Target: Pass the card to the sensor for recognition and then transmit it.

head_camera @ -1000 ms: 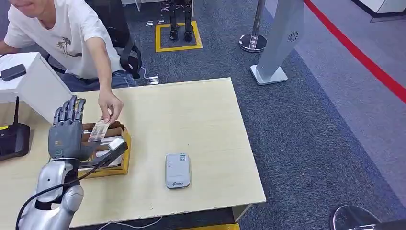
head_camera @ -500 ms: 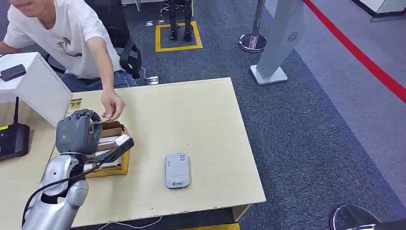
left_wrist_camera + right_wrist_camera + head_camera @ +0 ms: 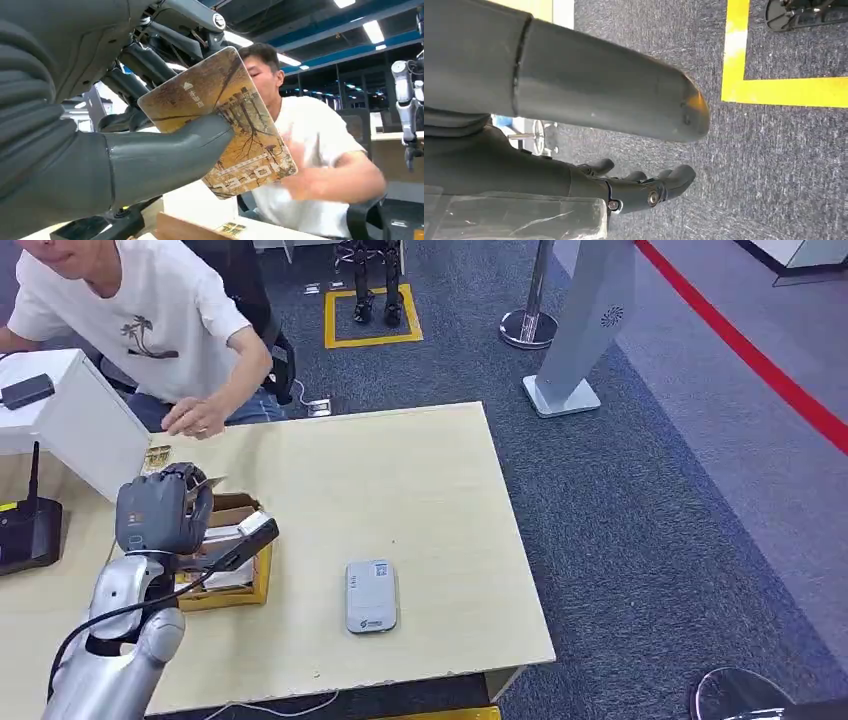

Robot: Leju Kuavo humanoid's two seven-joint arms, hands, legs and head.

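My left hand [image 3: 162,510] is raised over the table's left side, fingers curled around a card [image 3: 208,482] whose corner pokes out past them. In the left wrist view the brown patterned card [image 3: 235,125] is pinched between the thumb [image 3: 165,150] and the dark fingers. The grey sensor [image 3: 371,595] lies flat on the table, to the right of the hand and nearer the front edge. My right hand [image 3: 639,187] hangs over grey carpet with nothing in it, fingers loosely apart.
A yellow-edged cardboard box [image 3: 232,570] of cards sits under my left hand. A person in a white shirt [image 3: 150,320] sits beyond the table, one hand [image 3: 195,420] near its far edge. A white box [image 3: 85,425] and a black router [image 3: 25,535] stand at the left.
The person handed the card over and drew the hand back to the table's far edge. My left hand went from spread fingers to closed around the card.
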